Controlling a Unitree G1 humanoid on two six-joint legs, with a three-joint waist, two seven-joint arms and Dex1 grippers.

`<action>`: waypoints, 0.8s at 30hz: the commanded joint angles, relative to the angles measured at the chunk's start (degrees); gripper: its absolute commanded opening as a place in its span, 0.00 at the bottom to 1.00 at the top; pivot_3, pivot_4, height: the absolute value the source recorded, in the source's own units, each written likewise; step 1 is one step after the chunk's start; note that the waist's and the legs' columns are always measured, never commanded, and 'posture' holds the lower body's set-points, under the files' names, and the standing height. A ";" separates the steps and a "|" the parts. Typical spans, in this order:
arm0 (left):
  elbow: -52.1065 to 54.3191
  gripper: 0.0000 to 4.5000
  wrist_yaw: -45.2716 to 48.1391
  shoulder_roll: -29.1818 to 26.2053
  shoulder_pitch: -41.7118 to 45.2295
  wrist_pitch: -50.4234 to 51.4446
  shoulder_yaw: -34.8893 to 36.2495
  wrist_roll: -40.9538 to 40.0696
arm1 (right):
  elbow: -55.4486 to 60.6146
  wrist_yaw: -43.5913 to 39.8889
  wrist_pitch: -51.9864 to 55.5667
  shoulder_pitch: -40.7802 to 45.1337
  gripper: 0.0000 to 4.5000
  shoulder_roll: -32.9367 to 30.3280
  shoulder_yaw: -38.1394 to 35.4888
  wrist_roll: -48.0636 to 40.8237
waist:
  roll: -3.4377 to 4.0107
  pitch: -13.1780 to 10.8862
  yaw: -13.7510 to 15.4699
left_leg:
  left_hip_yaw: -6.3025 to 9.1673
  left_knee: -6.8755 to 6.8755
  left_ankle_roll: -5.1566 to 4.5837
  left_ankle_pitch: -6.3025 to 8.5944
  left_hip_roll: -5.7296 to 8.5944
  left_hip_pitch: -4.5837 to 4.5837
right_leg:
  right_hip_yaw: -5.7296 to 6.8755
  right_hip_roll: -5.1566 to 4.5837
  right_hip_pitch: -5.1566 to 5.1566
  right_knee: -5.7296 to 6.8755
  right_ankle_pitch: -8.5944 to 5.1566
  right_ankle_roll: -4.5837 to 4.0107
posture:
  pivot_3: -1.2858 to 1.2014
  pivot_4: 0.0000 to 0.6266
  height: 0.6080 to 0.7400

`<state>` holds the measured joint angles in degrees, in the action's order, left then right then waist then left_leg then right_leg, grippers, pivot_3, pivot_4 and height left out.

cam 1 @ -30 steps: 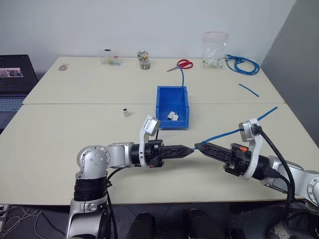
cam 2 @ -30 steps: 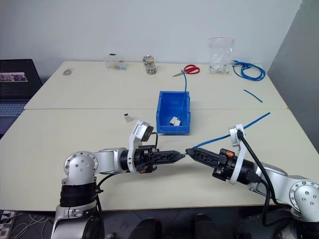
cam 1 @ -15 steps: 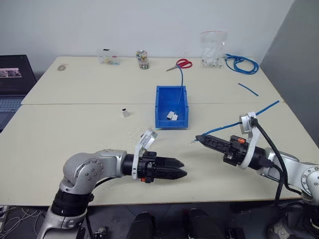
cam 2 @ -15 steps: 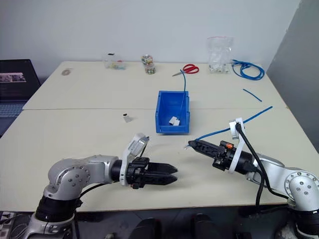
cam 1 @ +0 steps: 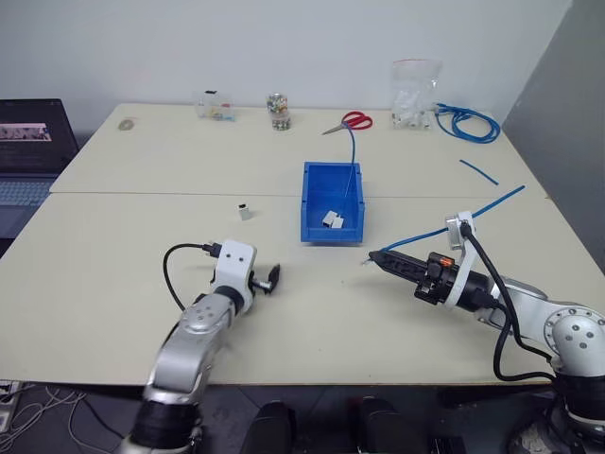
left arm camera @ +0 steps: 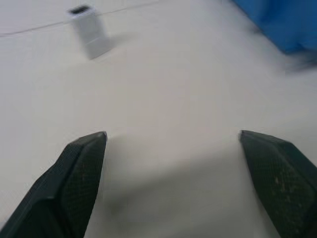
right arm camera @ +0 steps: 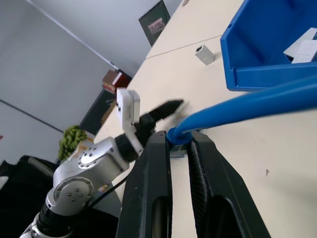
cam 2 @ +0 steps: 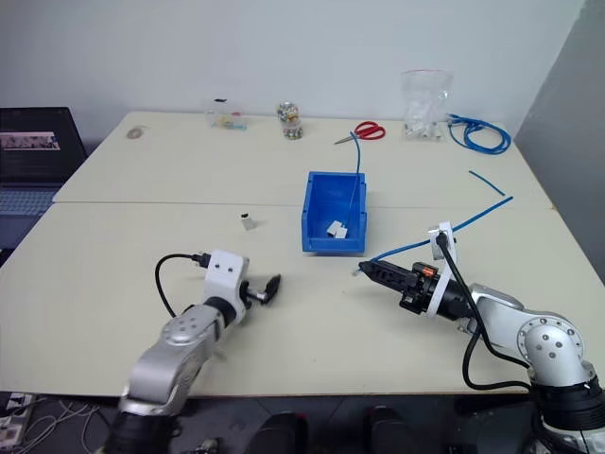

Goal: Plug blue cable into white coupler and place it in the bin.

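The blue cable is held near its plug end by the right gripper, fingers pinched together on it; in the right wrist view the cable is seen clamped between the two fingers just behind the tip. The rest of the cable trails away to the far right across the table. The grip so close to the plug is judged to keep that end stiff and aimable for insertion.

The left gripper is seen low over the table on the near left, fingers spread wide apart with nothing between them.

The white coupler stands alone on the table, left of the bin and beyond the left gripper, apart from both. The free hand is judged ready to fetch it.

The bin already holds small white pieces and another thin blue cable that leans over its far wall.
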<state>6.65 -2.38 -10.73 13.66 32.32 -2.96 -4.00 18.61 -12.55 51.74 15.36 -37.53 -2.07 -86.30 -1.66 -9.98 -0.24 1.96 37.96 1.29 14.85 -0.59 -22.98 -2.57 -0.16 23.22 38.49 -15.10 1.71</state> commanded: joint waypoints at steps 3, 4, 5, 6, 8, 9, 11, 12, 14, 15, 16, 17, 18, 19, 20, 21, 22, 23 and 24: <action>-17.82 1.00 -12.13 6.37 9.94 -8.94 4.54 4.15 | -0.57 -0.42 0.79 2.49 0.04 1.16 -2.47 0.93 | -0.01 0.00 0.26 | -0.08 -0.01 0.00 0.00 0.05 0.00 | 0.03 0.02 0.00 0.02 0.01 0.01 | 0.52 0.24 1.00; -20.68 1.00 -13.43 6.95 11.39 -10.46 5.40 4.29 | -0.64 -0.42 0.97 2.58 0.04 1.22 -2.72 1.02 | -0.03 0.01 0.21 | -0.09 0.00 0.00 0.00 0.05 0.01 | 0.07 0.02 0.01 0.02 0.02 0.03 | 0.52 0.24 1.00; -23.98 1.00 -14.53 7.48 13.03 -11.78 6.60 3.84 | -0.63 -0.41 1.11 2.63 0.04 1.21 -2.90 1.27 | -0.03 0.01 0.16 | -0.14 0.00 0.00 0.00 0.02 0.00 | 0.06 0.03 0.00 0.01 0.03 0.04 | 0.52 0.24 1.00; -26.76 1.00 -15.45 7.90 14.41 -12.87 7.84 3.25 | -0.56 -0.40 1.27 2.65 0.04 1.20 -3.04 1.48 | -0.03 0.01 0.07 | -0.14 -0.01 0.00 0.00 0.02 0.02 | 0.05 0.03 0.01 0.02 0.03 0.04 | 0.52 0.24 1.00; -31.89 1.00 -16.61 8.09 17.22 -15.53 9.93 2.10 | -0.25 -0.32 1.68 2.56 0.04 1.14 -3.52 1.50 | -0.03 0.02 0.12 | -0.22 -0.01 0.00 0.00 0.01 0.05 | 0.02 0.03 0.01 0.05 0.03 0.04 | 0.52 0.24 1.00; -34.60 1.00 -15.98 7.93 18.77 -17.17 10.61 1.54 | -0.03 -0.28 1.88 2.45 0.04 1.07 -3.79 1.53 | -0.05 0.03 0.10 | -0.27 0.02 0.00 0.00 0.03 0.05 | 0.08 0.05 0.00 0.08 0.04 0.06 | 0.52 0.24 1.00; -39.82 1.00 -13.67 7.60 21.74 -20.13 11.46 0.50 | 0.37 -0.09 2.15 2.09 0.04 0.93 -4.29 1.41 | -0.04 0.04 -0.07 | -0.40 0.02 -0.01 0.00 0.00 0.08 | 0.03 0.10 -0.01 0.09 0.06 0.09 | 0.52 0.24 1.00; -42.15 1.00 -12.76 7.41 23.06 -21.31 11.89 0.08 | 0.52 0.05 2.25 1.92 0.04 0.88 -4.50 1.40 | -0.04 0.04 -0.05 | -0.43 0.02 0.00 0.00 0.01 0.09 | 0.03 0.11 0.00 0.09 0.06 0.09 | 0.52 0.24 1.00; -46.13 1.00 -11.94 6.72 25.27 -23.41 12.55 -0.16 | 0.88 0.19 2.50 1.47 0.04 0.84 -4.91 1.47 | -0.04 0.04 0.00 | -0.47 0.02 0.00 0.00 0.00 0.08 | 0.07 0.13 0.00 0.09 0.06 0.09 | 0.52 0.24 1.00; -48.00 1.00 -11.49 6.38 26.32 -24.40 12.90 -0.32 | 1.16 0.20 2.65 1.16 0.04 0.77 -5.15 1.53 | -0.04 0.04 0.04 | -0.48 0.02 0.00 -0.01 0.03 0.06 | 0.08 0.13 0.00 0.09 0.06 0.10 | 0.52 0.24 1.00; -50.05 1.00 -11.07 5.94 27.46 -25.33 13.20 -0.43 | 1.42 0.33 2.78 0.93 0.04 0.81 -5.37 1.51 | -0.04 0.04 0.05 | -0.49 0.02 0.00 -0.01 0.03 0.06 | 0.09 0.13 -0.01 0.09 0.06 0.10 | 0.52 0.24 1.00; -52.41 1.00 -10.16 5.47 28.76 -26.16 13.51 -0.65 | 1.71 0.59 2.86 0.77 0.04 0.93 -5.54 1.41 | -0.04 0.04 0.06 | -0.50 0.02 0.00 -0.01 0.03 0.06 | 0.07 0.13 -0.01 0.09 0.06 0.10 | 0.52 0.24 1.00; -54.16 1.00 -9.51 5.16 29.67 -26.81 13.70 -0.81 | 1.89 0.80 2.90 0.71 0.04 1.05 -5.64 1.34 | -0.04 0.04 0.05 | -0.50 0.02 0.00 0.00 0.03 0.06 | 0.08 0.13 -0.01 0.08 0.06 0.10 | 0.52 0.24 1.00; -55.59 1.00 -9.18 4.94 30.42 -27.37 14.04 -1.10 | 2.13 0.95 2.92 0.56 0.04 1.06 -5.74 1.27 | -0.04 0.04 0.01 | -0.51 0.02 0.00 0.00 0.03 0.06 | 0.08 0.13 -0.01 0.08 0.06 0.10 | 0.52 0.24 1.00; -56.63 1.00 -9.40 4.77 30.98 -27.65 14.52 -1.36 | 2.38 1.08 2.93 0.33 0.04 1.00 -5.90 1.15 | -0.04 0.04 0.01 | -0.51 0.02 0.00 0.00 0.02 0.07 | 0.07 0.13 0.00 0.08 0.06 0.10 | 0.52 0.24 1.00; -57.48 0.96 -9.45 4.62 31.38 -28.05 14.75 -1.42 | 2.68 1.22 2.89 -0.02 0.04 0.91 -6.14 1.00 | -0.03 0.05 0.00 | -0.50 0.01 0.00 -0.01 0.03 0.07 | 0.09 0.13 0.00 0.09 0.06 0.10 | 0.52 0.24 1.00; -58.27 0.92 -9.39 4.53 31.77 -28.47 14.88 -1.34 | 2.91 1.46 2.91 -0.32 0.04 0.70 -6.47 0.82 | -0.03 0.05 -0.01 | -0.50 0.02 0.00 0.00 0.02 0.07 | 0.09 0.13 0.00 0.09 0.06 0.10 | 0.52 0.24 1.00; -58.90 0.90 -9.29 4.49 32.05 -28.84 14.95 -1.22 | 3.05 1.65 2.93 -0.50 0.04 0.57 -6.71 0.70 | -0.03 0.05 -0.02 | -0.50 0.01 0.00 0.00 0.02 0.07 | 0.08 0.13 0.00 0.09 0.06 0.10 | 0.52 0.24 1.00; -59.41 0.83 -9.03 4.54 32.25 -29.18 14.79 -0.98 | 3.06 1.76 2.96 -0.79 0.04 0.40 -7.08 0.50 | -0.03 0.05 -0.01 | -0.50 0.01 0.00 -0.01 0.02 0.06 | 0.09 0.13 0.00 0.09 0.06 0.10 | 0.52 0.24 1.00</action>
<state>-50.28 -11.88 -6.12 45.76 3.32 11.60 -4.53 19.70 -11.06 54.55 14.63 -36.29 -6.64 -84.50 -1.69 -9.93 -0.25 1.45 37.97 1.28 14.84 -0.57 -22.92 -2.49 -0.03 23.22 38.58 -15.04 1.81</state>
